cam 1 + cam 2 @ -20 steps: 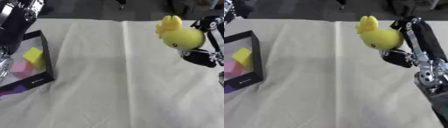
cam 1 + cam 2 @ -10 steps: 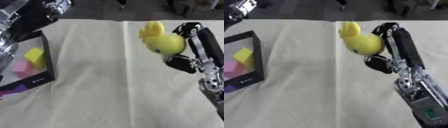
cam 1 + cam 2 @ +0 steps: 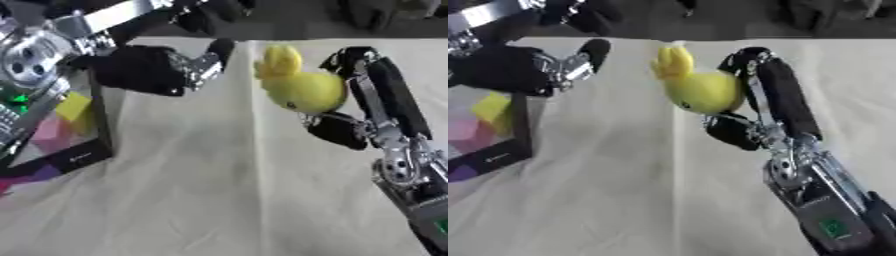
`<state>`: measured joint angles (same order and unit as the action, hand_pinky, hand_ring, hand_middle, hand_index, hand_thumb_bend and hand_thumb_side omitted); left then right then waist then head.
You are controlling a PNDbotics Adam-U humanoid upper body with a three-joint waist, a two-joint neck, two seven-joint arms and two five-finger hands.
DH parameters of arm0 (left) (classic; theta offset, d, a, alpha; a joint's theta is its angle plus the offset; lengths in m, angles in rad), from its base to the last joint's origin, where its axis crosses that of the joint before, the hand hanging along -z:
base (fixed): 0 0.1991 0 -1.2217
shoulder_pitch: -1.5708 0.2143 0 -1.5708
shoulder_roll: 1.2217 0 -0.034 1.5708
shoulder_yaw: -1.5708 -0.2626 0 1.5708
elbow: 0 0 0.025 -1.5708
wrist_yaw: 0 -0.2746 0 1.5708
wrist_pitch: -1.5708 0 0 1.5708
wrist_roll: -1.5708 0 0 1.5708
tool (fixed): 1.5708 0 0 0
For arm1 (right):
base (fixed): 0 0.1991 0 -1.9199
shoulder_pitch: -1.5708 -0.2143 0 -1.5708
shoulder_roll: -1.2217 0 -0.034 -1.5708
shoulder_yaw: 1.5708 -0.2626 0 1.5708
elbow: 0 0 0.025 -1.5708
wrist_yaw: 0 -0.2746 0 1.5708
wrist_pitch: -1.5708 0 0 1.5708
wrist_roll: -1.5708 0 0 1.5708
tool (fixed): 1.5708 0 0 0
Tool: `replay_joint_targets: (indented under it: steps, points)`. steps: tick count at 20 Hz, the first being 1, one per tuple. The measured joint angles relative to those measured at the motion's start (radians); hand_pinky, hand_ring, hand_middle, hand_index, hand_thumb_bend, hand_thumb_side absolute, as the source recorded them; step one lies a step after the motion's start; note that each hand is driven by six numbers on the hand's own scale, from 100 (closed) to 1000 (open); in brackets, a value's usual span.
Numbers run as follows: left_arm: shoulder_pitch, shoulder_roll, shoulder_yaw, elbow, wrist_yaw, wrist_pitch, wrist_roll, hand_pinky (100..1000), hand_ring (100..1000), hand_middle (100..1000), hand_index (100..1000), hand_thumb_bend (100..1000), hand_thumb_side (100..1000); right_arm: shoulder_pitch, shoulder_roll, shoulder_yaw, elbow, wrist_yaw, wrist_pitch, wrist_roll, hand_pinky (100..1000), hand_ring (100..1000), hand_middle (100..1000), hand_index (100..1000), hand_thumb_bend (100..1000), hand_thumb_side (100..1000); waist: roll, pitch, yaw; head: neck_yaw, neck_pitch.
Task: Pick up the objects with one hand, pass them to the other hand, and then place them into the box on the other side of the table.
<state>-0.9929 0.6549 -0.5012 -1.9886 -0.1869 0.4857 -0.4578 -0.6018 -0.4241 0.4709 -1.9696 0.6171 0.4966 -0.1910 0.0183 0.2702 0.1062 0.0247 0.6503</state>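
The right hand [image 3: 350,105] holds a yellow toy duck [image 3: 302,87] up off the table [image 3: 227,200], with its fingers curled over the far side of the duck and its thumb pressing from below. The duck hangs above the table's middle fold line, well to the right of the box [image 3: 74,145], with its head-tuft pointing up and its body facing toward the left hand [image 3: 153,67].

The left hand has reached in from the box side and sits just left of the duck, near it but not touching. Its palm faces the duck and its fingers are spread and relaxed, holding nothing, with one finger raised toward the duck's head.

The box, black-rimmed, stands at the table's left edge, below and to the left of the left hand. Inside it lie a yellow block [image 3: 74,107] and a pink block [image 3: 48,135], with something purple [image 3: 35,172] at its lower corner, so some objects seem to be stowed already.

Judging from this, the pick-up of the duck is done and the handover is just about to happen: the two hands are meeting over the middle of the table. What is left for the duck is the left hand closing on it, the right hand letting go, and the carry across to the box. No other loose objects show on the cloth.
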Motion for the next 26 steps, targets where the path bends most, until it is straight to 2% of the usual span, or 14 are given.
replay_joint_targets:
  steps: [2, 6, 8, 9, 14, 16, 20, 22, 26]
  points:
    - [-0.02, -0.017, -0.025, 0.0, -0.056, 0.009, -0.052, 873, 821, 831, 862, 122, 432, -0.007, 0.012, 0.012, 0.014, 0.012, 0.0, 0.005, 642, 441, 470, 421, 100, 100, 0.002, -0.001, 0.005, -0.001, 0.006]
    - [-0.042, -0.039, -0.063, 0.0, -0.161, 0.023, -0.147, 892, 844, 846, 881, 256, 414, -0.018, 0.033, 0.03, 0.041, 0.033, -0.005, 0.006, 644, 443, 470, 421, 100, 100, 0.005, -0.002, 0.007, -0.002, 0.008]
    - [-0.046, -0.045, -0.076, 0.0, -0.212, 0.026, -0.187, 899, 854, 849, 895, 333, 401, -0.024, 0.041, 0.036, 0.051, 0.04, -0.01, 0.004, 643, 442, 469, 421, 100, 100, 0.004, -0.002, 0.008, -0.003, 0.008]
    - [-0.047, -0.049, -0.081, 0.0, -0.238, 0.026, -0.205, 905, 862, 851, 905, 407, 408, -0.024, 0.044, 0.038, 0.056, 0.042, -0.012, 0.004, 642, 440, 469, 421, 100, 100, 0.004, -0.002, 0.009, -0.003, 0.008]
    - [-0.053, -0.066, -0.092, 0.0, -0.35, 0.004, -0.27, 906, 874, 847, 924, 554, 428, -0.033, 0.056, 0.048, 0.067, 0.047, -0.021, -0.001, 638, 436, 468, 419, 100, 100, 0.003, -0.002, 0.011, -0.004, 0.008]
    - [-0.053, -0.067, -0.093, 0.0, -0.394, -0.011, -0.286, 899, 874, 844, 935, 572, 392, -0.033, 0.06, 0.049, 0.072, 0.047, -0.025, -0.003, 641, 436, 467, 419, 100, 100, 0.001, -0.002, 0.011, -0.004, 0.007]
    - [-0.053, -0.077, -0.098, 0.002, -0.492, -0.025, -0.313, 884, 868, 835, 935, 483, 312, -0.033, 0.06, 0.058, 0.085, 0.057, -0.042, -0.004, 646, 437, 465, 419, 100, 100, -0.001, -0.002, 0.011, 0.0, 0.006]
    - [-0.053, -0.084, -0.104, 0.01, -0.528, -0.029, -0.317, 878, 863, 830, 931, 373, 257, -0.033, 0.061, 0.063, 0.089, 0.069, -0.053, -0.006, 644, 436, 465, 418, 100, 100, -0.001, -0.002, 0.011, 0.001, 0.006]
    - [-0.054, -0.099, -0.119, 0.039, -0.56, -0.028, -0.316, 867, 852, 819, 921, 212, 278, -0.033, 0.068, 0.077, 0.095, 0.079, -0.074, -0.015, 644, 441, 465, 419, 100, 100, -0.001, -0.002, 0.012, 0.008, 0.006]
